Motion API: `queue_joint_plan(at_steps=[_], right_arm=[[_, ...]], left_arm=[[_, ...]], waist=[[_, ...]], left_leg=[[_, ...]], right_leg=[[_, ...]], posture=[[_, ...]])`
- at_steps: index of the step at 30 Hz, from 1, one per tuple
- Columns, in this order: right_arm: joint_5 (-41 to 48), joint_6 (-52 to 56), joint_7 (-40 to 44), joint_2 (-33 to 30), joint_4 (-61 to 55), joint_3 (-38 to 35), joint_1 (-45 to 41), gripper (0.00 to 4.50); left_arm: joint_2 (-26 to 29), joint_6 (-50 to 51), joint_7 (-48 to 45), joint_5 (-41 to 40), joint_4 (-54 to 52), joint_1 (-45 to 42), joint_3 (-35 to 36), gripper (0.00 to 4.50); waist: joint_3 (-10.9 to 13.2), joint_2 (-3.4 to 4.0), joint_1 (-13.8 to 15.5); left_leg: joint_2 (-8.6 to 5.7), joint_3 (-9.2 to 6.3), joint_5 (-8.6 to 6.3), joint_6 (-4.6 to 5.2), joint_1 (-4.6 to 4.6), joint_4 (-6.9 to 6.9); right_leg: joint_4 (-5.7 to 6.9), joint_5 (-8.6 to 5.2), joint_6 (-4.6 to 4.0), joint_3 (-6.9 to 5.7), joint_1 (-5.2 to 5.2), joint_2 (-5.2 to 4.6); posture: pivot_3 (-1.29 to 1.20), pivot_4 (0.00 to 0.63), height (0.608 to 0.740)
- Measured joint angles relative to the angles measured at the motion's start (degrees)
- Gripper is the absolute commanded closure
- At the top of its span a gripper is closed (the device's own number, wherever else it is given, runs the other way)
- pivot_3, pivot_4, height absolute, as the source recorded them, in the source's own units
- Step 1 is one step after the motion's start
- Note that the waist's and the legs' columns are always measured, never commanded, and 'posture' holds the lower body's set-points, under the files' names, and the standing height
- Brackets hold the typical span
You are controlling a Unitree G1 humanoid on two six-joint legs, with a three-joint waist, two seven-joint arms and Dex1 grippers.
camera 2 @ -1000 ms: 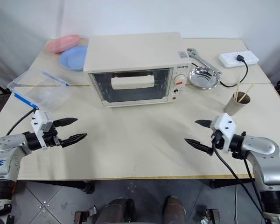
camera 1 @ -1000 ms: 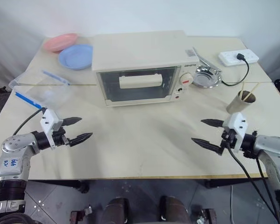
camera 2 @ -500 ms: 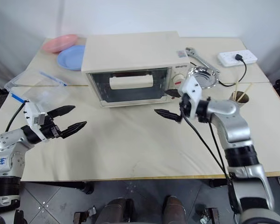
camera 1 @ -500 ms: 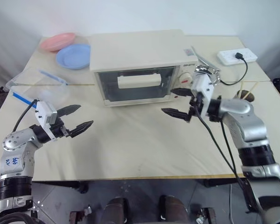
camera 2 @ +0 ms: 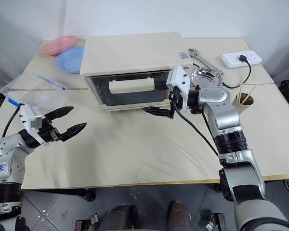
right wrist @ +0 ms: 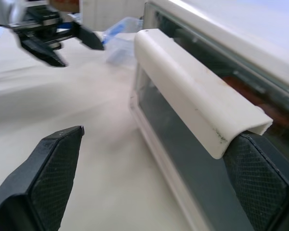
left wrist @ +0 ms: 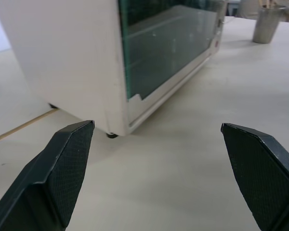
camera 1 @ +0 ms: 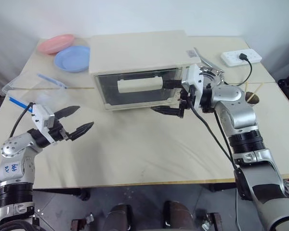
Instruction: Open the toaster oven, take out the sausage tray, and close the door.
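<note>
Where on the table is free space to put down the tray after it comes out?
The widest bare patch lies in front of the toaster oven, between the left end effector and the right end effector. Right of the oven it is crowded: steel bowl, power strip, cup.

We see a plain white wall (camera 1: 135, 14) behind | two cream-topped tables (camera 1: 135, 154) pushed side by side, seam running across | grey tiled floor (camera 1: 53, 202) below the near edge | light is even and soft, shadows faint.
</note>
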Motion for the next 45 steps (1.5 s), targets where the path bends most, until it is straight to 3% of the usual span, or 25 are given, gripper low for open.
queue_joint_plan(at_steps=[9,10,14,24,31,40,42,45], right_arm=[[1.1,4.6,4.2,-3.9,-11.9,0.6,8.5,0.00],[1.1,4.7,4.2,-4.0,-12.4,0.6,9.2,0.00],[1.0,5.3,3.9,-4.6,-14.3,0.6,10.9,0.00],[1.5,8.5,0.1,-5.2,-21.3,0.1,15.8,0.00],[3.7,14.3,-4.7,-7.8,-30.4,-2.7,21.7,0.00],[11.6,23.3,0.2,-25.8,-43.6,-10.5,36.9,0.00],[14.6,25.1,0.1,-26.6,-43.5,-13.4,36.0,0.00],[19.5,27.6,-5.9,-22.2,-42.8,-17.0,25.4,0.00]], left_arm=[[2.9,3.3,0.2,-2.4,0.8,-2.9,3.2,0.02],[3.2,3.7,-0.8,-3.2,0.9,-3.3,3.8,0.20],[3.4,5.8,-4.8,-6.4,2.1,-6.5,4.1,1.23],[2.2,6.2,-11.9,-5.3,9.8,-18.0,-1.9,4.44],[-0.3,7.0,-14.0,0.1,14.3,-22.4,-10.1,4.48],[-1.2,5.3,-19.2,3.9,21.0,-28.5,-14.0,4.48],[0.1,5.7,-21.3,6.0,21.1,-28.6,-16.5,4.48],[0.6,4.9,-25.3,10.0,20.7,-28.7,-21.9,4.48]], waist=[[0.0,0.00,-0.1],[0.0,0.00,-0.1],[0.0,0.00,0.1],[0.0,-0.01,0.0],[0.1,-0.09,0.3],[0.1,-0.23,1.7],[0.2,-0.35,1.6],[0.2,-0.37,1.3]], left_leg=[[0.04,0.05,-0.05,-0.05,0.00,-0.04],[0.04,0.06,-0.05,-0.05,0.00,-0.04],[0.04,0.05,-0.04,-0.05,-0.01,0.00],[0.03,0.08,-0.05,-0.06,-0.01,-0.02],[0.02,0.06,-0.06,-0.05,-0.03,0.00],[0.01,0.17,-0.09,0.05,-0.04,0.19],[0.03,0.18,-0.09,0.07,-0.02,0.24],[0.10,0.29,-0.06,0.05,0.07,0.23]], right_leg=[[0.00,0.00,0.00,0.01,-0.07,0.04],[0.00,0.00,0.00,0.02,-0.07,0.04],[0.02,0.00,0.00,0.02,-0.07,0.05],[0.02,0.00,0.00,0.00,-0.08,0.08],[0.02,0.00,0.00,-0.01,-0.08,0.07],[-0.14,0.00,0.00,0.04,0.04,0.06],[-0.13,0.02,-0.04,0.07,0.06,0.06],[-0.05,0.07,-0.12,0.14,0.02,0.08]], posture=[[0.00,0.150,0.740],[0.00,0.150,0.740],[0.00,0.150,0.740],[0.00,0.150,0.740],[0.00,0.150,0.740],[0.00,0.150,0.740],[0.00,0.150,0.740],[0.00,0.150,0.740]])
